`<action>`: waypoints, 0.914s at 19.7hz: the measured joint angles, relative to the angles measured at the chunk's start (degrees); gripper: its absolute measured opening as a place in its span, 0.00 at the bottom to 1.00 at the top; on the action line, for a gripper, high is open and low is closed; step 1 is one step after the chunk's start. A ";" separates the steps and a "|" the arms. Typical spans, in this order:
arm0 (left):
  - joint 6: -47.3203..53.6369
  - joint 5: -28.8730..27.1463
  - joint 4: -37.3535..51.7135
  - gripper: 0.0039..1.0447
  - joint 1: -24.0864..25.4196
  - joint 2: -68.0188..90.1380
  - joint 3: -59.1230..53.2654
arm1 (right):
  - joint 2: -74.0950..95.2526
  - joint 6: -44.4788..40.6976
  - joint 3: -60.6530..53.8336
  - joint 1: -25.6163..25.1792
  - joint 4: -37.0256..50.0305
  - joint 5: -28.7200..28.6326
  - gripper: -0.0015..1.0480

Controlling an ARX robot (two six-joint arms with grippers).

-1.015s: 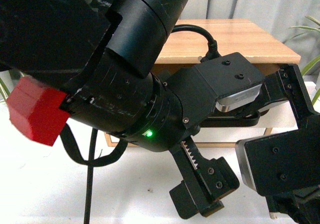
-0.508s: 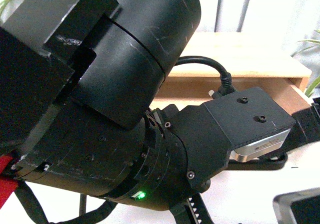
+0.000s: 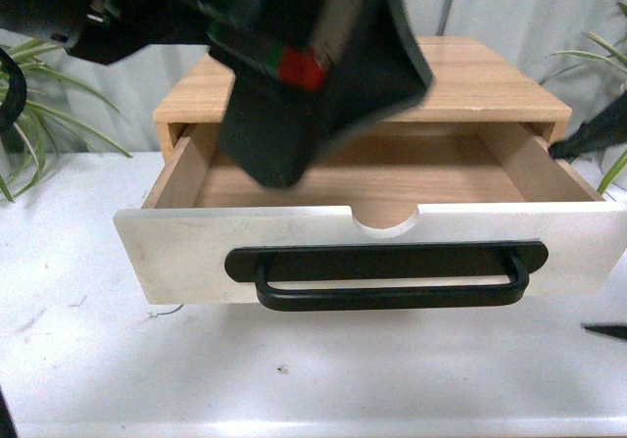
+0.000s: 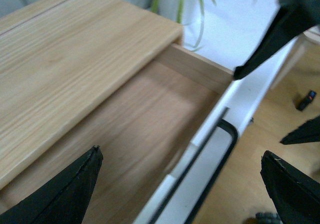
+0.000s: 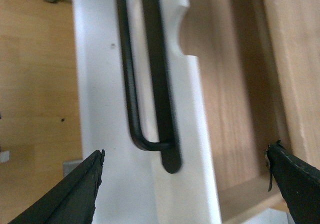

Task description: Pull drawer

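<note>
arm (image 3: 294, 66) swung up — open drawer (image 3: 176, 252) lies below left claw (image 4: 180, 153) and right claw (image 5: 186, 149), both wide.

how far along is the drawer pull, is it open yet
Done: the drawer stands pulled well out of the cabinet, its wooden floor exposed. In hand: nothing; the left gripper and right gripper are both open, and the black handle is free. Left: seemingly just backing the grippers away.
</note>
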 joint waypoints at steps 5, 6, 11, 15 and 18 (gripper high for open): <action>-20.11 -7.91 10.23 0.94 16.72 1.20 -3.06 | 4.79 27.63 1.11 -4.02 19.65 8.63 0.94; -21.20 -8.83 10.60 0.94 17.84 1.18 -3.32 | 5.25 30.16 1.46 -4.35 20.92 9.70 0.94; -25.90 -12.41 10.21 0.94 23.19 0.92 -4.68 | 6.80 43.56 3.45 -6.49 23.82 14.45 0.94; -27.36 -14.21 9.57 0.94 31.95 -4.79 -10.05 | 4.74 67.14 3.65 -9.53 28.04 16.83 0.94; -22.12 -13.94 23.23 0.84 35.71 -12.39 -17.90 | -4.61 76.00 -8.28 -6.88 49.99 29.73 0.75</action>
